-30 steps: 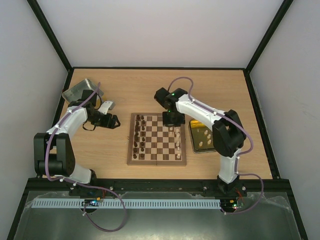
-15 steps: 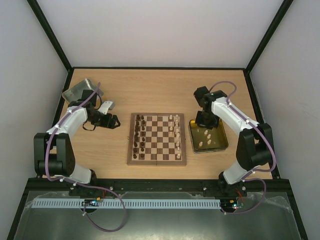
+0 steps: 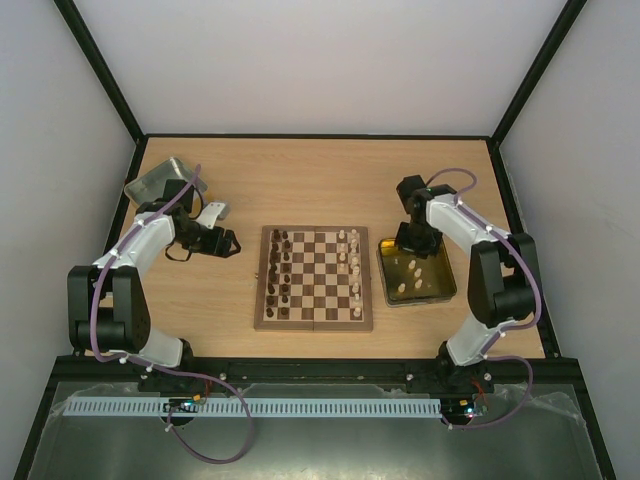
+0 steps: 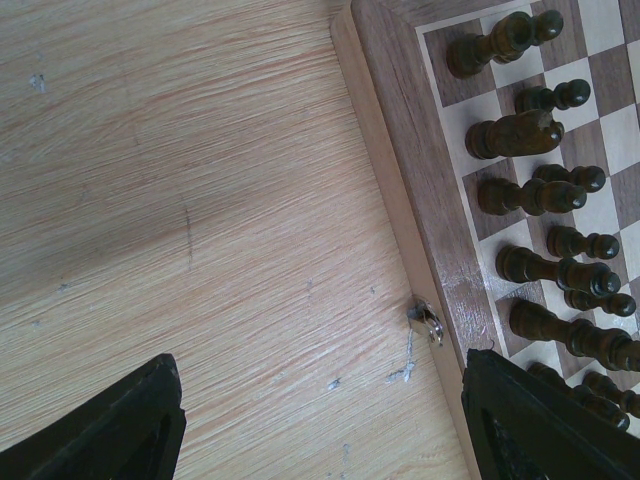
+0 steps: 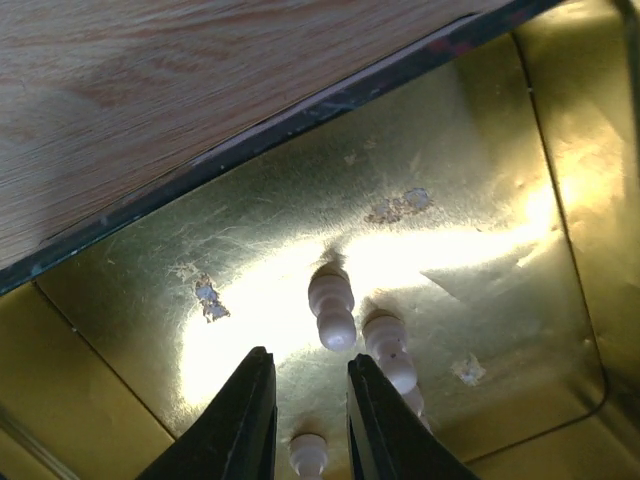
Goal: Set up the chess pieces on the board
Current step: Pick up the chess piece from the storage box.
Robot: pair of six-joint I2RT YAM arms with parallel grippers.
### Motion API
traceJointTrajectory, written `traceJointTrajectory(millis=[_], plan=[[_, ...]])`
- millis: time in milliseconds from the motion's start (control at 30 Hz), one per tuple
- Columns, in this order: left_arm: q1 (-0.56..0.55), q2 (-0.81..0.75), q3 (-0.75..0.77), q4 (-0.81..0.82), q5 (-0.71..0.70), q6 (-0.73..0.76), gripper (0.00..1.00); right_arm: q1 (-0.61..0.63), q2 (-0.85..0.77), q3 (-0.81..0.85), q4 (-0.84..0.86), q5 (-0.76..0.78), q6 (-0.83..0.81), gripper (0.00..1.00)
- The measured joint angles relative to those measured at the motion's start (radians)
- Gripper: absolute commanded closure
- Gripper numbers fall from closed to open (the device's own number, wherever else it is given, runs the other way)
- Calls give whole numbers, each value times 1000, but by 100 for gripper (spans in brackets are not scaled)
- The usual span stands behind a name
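Since a second ago the right arm has swung off the board's right side and now hangs over the tray; the left arm has not shifted.

The table carries one board at its middle, its sides square to the table's edges. One tray sits just beside the board's right edge. One tin lies at the table's far left corner.

The left gripper hovers over bare table near the board's left edge, its fingers spread wide and holding nothing. The right gripper points down into the tray's far end. Its fingers stand a narrow gap apart and grip nothing.

The dark pieces stand upright in two files along the board's left edge, long axes vertical. The cream pieces stand upright in the two files by its right edge, with gaps. Both lots are too small to count from above.

In the tray the right wrist view shows four loose pieces, all cream. Two stand upright just past the fingertips, long axes roughly in line with the fingers. The third shows only partly, through the gap between the fingers, and the fourth is mostly hidden behind the right finger.
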Motion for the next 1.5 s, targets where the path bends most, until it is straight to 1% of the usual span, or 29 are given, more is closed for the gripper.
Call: traceJointTrajectory(millis=[333,667,800,967,1233,1267,1367,1500], plan=[[0,0,0,0,0,0,24,-19,40,-18,59,-37,-2,81],[0,0,0,0,-1,0,24,-23,42,-49,63,-39,-2,81],[0,0,0,-1,0,0,24,-24,41,-57,76,-35,-5,89],[-4,0,0,-1,-1,0,24,-24,42,-67,84,-32,-5,92],[-5,0,0,-8,-31,0,24,-25,31,-81,97,-32,-4,94],[-5,0,0,-10,-38,0,24,-25,29,-84,100,-32,-3,93],[-5,0,0,-16,-57,4,24,-25,26,-87,105,-29,-1,87],[-5,0,1,-21,-79,5,24,-25,26,-94,108,-32,1,86]])
